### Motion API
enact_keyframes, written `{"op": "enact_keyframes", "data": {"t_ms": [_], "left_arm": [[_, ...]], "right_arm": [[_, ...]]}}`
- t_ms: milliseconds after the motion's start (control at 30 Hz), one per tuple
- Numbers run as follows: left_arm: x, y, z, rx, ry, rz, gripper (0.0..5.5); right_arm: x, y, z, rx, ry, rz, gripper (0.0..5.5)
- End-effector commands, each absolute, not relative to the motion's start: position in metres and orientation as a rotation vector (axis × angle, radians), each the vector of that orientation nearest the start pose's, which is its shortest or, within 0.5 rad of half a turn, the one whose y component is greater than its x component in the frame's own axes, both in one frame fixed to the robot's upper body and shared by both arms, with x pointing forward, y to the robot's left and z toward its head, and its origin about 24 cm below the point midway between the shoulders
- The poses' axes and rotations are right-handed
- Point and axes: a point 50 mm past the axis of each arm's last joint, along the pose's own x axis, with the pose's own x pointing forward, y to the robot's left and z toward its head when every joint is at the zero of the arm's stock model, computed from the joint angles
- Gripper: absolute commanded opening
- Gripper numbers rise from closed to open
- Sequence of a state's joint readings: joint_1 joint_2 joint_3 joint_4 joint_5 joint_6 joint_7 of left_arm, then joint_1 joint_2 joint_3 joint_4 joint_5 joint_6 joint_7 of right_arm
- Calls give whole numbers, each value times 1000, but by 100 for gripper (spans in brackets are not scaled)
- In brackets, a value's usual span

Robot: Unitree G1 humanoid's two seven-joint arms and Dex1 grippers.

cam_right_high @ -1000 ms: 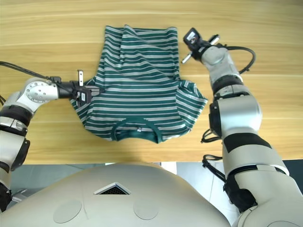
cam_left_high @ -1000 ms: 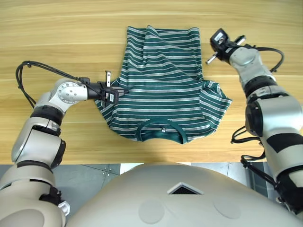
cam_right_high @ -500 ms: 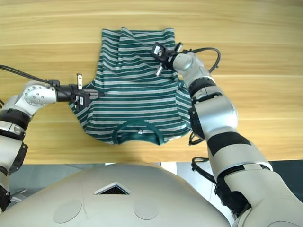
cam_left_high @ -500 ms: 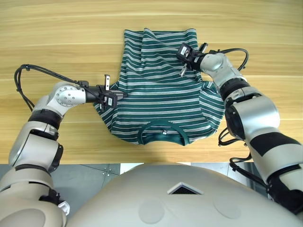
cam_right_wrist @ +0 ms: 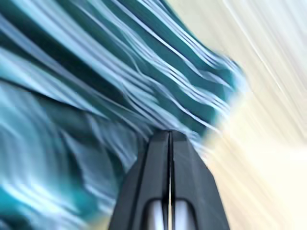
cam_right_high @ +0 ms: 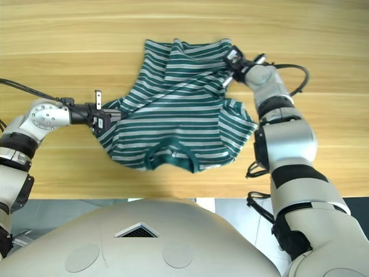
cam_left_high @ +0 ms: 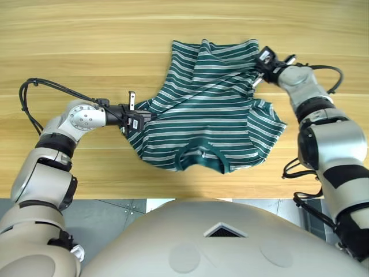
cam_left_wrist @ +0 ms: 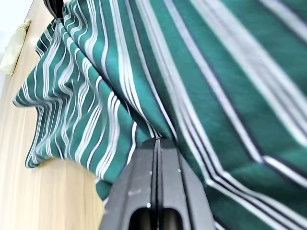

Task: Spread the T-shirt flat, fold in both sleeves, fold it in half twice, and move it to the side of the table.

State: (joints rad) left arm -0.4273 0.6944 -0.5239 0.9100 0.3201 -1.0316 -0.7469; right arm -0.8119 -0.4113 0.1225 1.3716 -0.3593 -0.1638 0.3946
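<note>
A green T-shirt [cam_left_high: 204,112] with white stripes lies rumpled on the wooden table [cam_left_high: 69,40], collar [cam_left_high: 202,157] toward me. A taut crease runs across it between the two grippers. My left gripper [cam_left_high: 140,117] is shut on the shirt's left edge, and the left wrist view has its fingers [cam_left_wrist: 144,163] closed with striped cloth [cam_left_wrist: 216,72] bunched right at their tips. My right gripper [cam_left_high: 258,67] is shut and pressed on the shirt's far right side, near the hem corner. In the right wrist view its closed fingers [cam_right_wrist: 156,163] press into the blurred fabric [cam_right_wrist: 72,96].
Bare wood surrounds the shirt on all sides, with wide room to the left, right and far side. The table's near edge [cam_left_high: 115,198] runs just below the collar.
My right gripper came in over the shirt, pressed down on cloth and pulled it right and away. The shirt shifted right and stretched taut. My left gripper kept its hold in place.
</note>
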Motion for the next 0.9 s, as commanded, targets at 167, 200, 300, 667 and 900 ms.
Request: {"op": "enact_keyframes", "data": {"t_ms": [167, 200, 300, 667, 900], "left_arm": [[213, 227, -38, 1052, 352, -1550, 0], [213, 227, -39, 1051, 352, -1549, 0], [213, 227, -38, 1046, 345, -1549, 0], [212, 225, -38, 1038, 331, -1552, 0], [212, 225, -37, 1036, 326, -1550, 0]], "right_arm": [[344, -283, 37, -605, 561, 214, 3], [345, -283, 38, -609, 551, 217, 3], [356, -246, 41, -584, 442, 406, 3], [353, -161, 13, -672, 433, 697, 3], [344, -182, -5, -752, 546, 554, 3]]}}
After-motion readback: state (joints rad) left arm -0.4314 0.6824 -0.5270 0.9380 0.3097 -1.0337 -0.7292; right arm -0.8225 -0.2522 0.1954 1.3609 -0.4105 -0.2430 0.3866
